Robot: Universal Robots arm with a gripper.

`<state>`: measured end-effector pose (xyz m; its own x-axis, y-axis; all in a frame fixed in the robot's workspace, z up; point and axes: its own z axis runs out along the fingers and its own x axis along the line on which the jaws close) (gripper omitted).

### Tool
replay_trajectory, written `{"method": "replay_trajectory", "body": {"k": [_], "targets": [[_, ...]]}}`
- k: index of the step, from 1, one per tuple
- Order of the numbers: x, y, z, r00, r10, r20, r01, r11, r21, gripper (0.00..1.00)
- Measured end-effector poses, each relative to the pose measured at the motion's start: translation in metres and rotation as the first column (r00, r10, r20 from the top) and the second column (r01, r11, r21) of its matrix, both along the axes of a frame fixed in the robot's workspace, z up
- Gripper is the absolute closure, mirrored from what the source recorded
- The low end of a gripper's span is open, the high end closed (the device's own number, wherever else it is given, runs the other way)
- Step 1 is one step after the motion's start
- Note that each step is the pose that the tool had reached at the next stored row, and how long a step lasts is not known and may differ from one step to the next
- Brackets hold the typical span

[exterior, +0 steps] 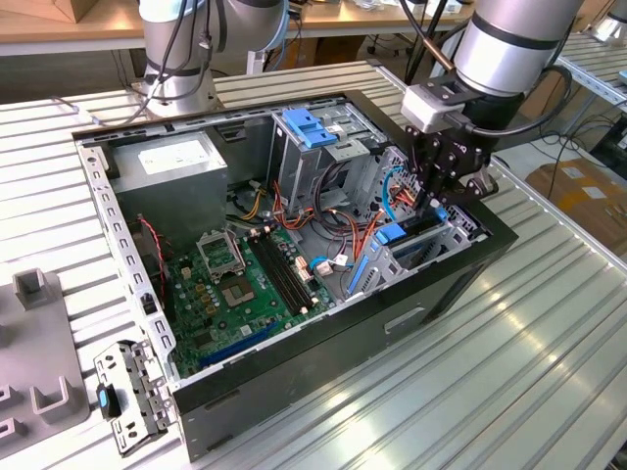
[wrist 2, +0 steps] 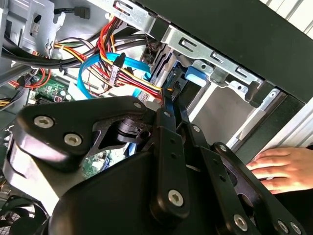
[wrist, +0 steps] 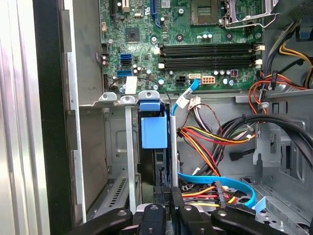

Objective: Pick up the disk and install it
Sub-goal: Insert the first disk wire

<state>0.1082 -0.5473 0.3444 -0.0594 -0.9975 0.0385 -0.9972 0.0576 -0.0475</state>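
1 gripper (exterior: 438,201) clamped on the disk (wrist: 153,129), upright in the case's (exterior: 323,343) drive bay

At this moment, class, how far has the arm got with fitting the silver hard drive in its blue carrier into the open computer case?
Done: the silver hard drive in its blue plastic carrier is off the table and stands on edge in the metal drive bay by the case's side wall. In hand: the black gripper is at the drive's edge among the cables. Left: whether the drive is fully seated cannot be told. A hand rests beside the case.
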Motion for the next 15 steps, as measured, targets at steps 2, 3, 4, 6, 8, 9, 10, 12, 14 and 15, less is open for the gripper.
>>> {"method": "replay_trajectory", "body": {"k": [2, 3, 4, 6, 8, 9, 10, 12, 14, 15], "targets": [[0.0, 0.0, -0.0033, 1.0, -0.005, 0.0, 0.005, 1.0, -0.0001, 0.83], [0.0, 0.0, -0.005, 1.0, -0.006, -0.0001, 0.006, 1.0, 0.0001, 0.83], [0.0, 0.0, -0.0054, 1.0, -0.007, -0.0001, 0.007, 1.0, -0.0003, 0.83], [0.0, -0.0001, -0.0058, 1.0, -0.008, -0.0001, 0.008, 1.0, 0.0, 0.83], [0.0001, -0.0001, -0.0059, 1.0, -0.008, -0.0001, 0.008, 1.0, 0.0001, 0.83], [0.0001, -0.0001, -0.0059, 1.0, -0.008, 0.0, 0.008, 1.0, 0.0001, 0.83], [0.0, -0.0001, -0.0059, 1.0, -0.008, -0.0001, 0.008, 1.0, 0.0002, 0.83], [0.0, -0.0002, -0.0058, 1.0, -0.008, 0.0, 0.008, 1.0, 0.0005, 0.76], [0.0, -0.0002, -0.003, 1.0, -0.008, 0.0, 0.008, 1.0, 0.0003, 0.76], [0.0, -0.0002, 0.0004, 1.0, -0.008, -0.0001, 0.008, 1.0, 0.0002, 0.76]]}}
